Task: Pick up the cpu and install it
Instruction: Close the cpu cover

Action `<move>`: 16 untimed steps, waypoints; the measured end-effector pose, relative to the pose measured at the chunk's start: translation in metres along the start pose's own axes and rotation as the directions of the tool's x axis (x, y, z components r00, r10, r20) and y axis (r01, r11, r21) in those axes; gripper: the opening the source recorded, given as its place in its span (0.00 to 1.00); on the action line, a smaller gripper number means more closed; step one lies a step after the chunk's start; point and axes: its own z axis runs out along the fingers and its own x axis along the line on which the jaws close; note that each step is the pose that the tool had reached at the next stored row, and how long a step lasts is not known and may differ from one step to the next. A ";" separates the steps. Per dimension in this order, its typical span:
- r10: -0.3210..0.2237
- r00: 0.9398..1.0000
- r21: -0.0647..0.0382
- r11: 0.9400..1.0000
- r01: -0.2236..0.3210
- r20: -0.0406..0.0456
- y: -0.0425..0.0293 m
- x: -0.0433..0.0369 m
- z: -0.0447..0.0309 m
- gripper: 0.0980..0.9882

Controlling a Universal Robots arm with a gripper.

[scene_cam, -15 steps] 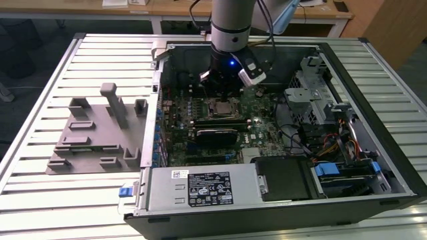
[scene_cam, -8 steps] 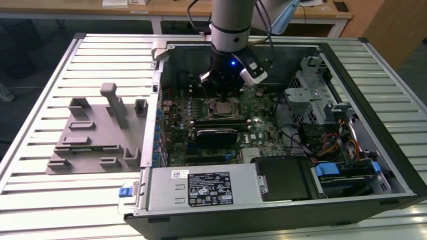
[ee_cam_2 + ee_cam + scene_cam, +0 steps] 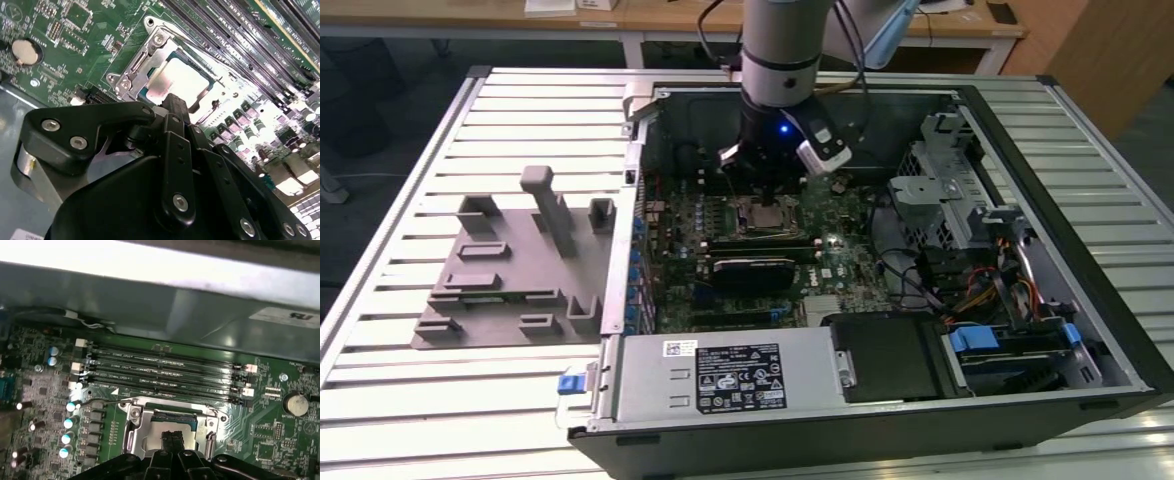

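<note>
At the exterior view's left, a grey plastic holder plate with upright blocks lay on the white slatted metal table. Just beside it, toward the exterior view's right, an open black computer case lay on its side, with a green motherboard flat on its floor. A grey robot arm stood above the middle of the case, and its black claw hung right over the processor socket.

The cpu, a small flat square chip with a pale silver metal top, lay inside the bright metal socket frame on the motherboard, not in the claw's grip. In both wrist views the claw had its tips drawn together with nothing between them, just above the chip; whether they touched it could not be told. Long black memory slots ran beside the socket, and a round silver coin battery sat nearby.

Farther to the exterior view's right stood a grey metal drive cage and a bundle of coloured cables.
</note>
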 end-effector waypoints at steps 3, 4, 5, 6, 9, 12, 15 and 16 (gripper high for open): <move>0.027 1.000 0.001 1.000 -0.027 0.001 0.0000 0.0008 0.0019 0.01; 0.031 1.000 0.001 1.000 -0.031 0.001 -0.0001 0.0015 0.0024 0.01; 0.033 0.999 0.001 0.999 -0.033 0.001 -0.0002 0.0025 0.0029 0.01; 0.034 0.999 0.001 0.999 -0.034 0.001 -0.0003 0.0039 0.0033 0.01; 0.035 0.999 0.001 0.999 -0.035 0.002 0.0002 0.0092 0.0041 0.01; 0.036 0.999 0.001 0.999 -0.036 0.002 0.0007 0.0137 0.0050 0.01; 0.037 0.999 0.001 0.999 -0.037 0.002 0.0011 0.0173 0.0060 0.01; 0.037 0.999 0.001 0.999 -0.037 0.002 0.0012 0.0182 0.0062 0.01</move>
